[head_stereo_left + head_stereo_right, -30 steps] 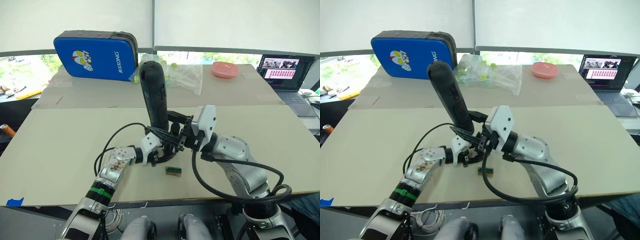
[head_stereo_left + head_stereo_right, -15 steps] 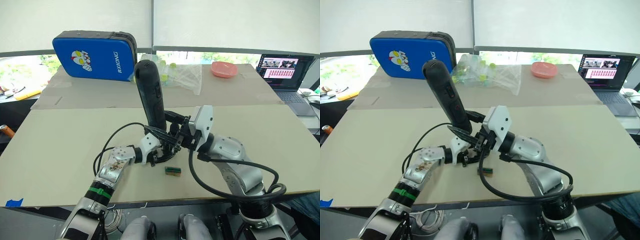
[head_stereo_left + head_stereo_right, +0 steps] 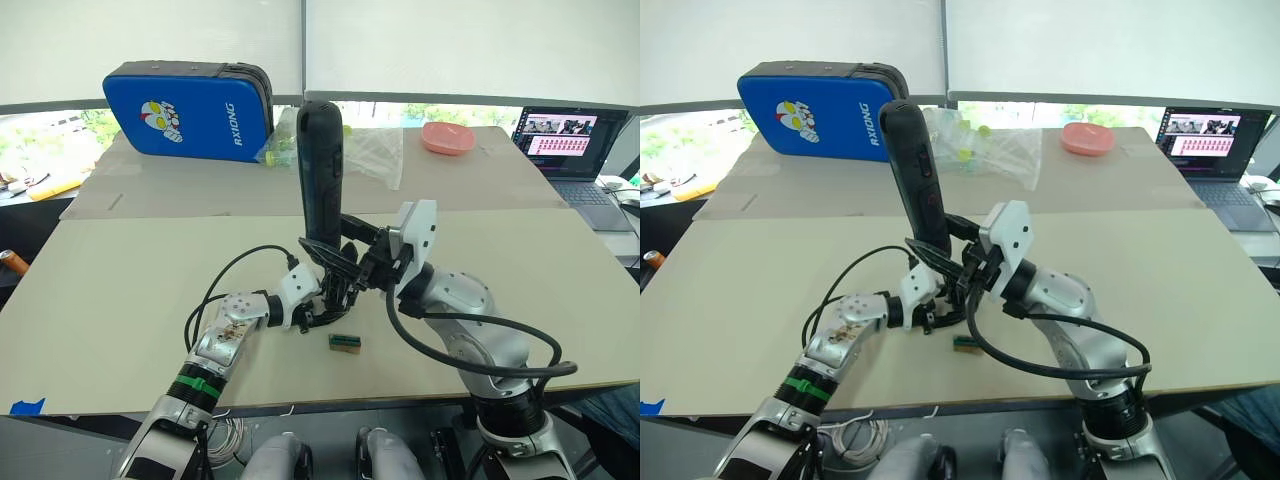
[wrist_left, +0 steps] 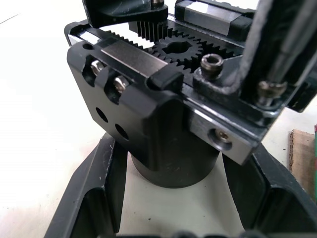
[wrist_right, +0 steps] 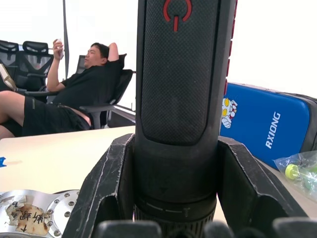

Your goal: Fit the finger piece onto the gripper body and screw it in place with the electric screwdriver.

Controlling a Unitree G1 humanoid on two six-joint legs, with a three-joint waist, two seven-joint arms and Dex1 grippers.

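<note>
The electric screwdriver (image 3: 321,170) stands almost upright over the middle of the table, with my right gripper (image 3: 338,262) shut around its lower part. In the right wrist view its black fingers (image 5: 111,183) clamp the textured barrel (image 5: 178,74). Below it my left gripper (image 3: 320,302) is shut on the gripper body (image 4: 163,119), a black block with gears on top, one finger (image 4: 94,198) on each side of its round base. A thin metal bit (image 4: 286,47) comes down onto a screw at the body's edge. The finger piece is hidden among the black parts.
A small green-and-brown block (image 3: 345,342) lies on the table just right of the left gripper. At the back stand a blue case (image 3: 190,110), a clear plastic bag (image 3: 372,152) and a pink dish (image 3: 447,138). A laptop (image 3: 570,150) sits far right. A person (image 5: 74,94) sits to the left of the table.
The screwdriver has swung from leaning to the left to nearly upright, and the right wrist has turned with it. The left gripper and the gripper body have stayed put.
</note>
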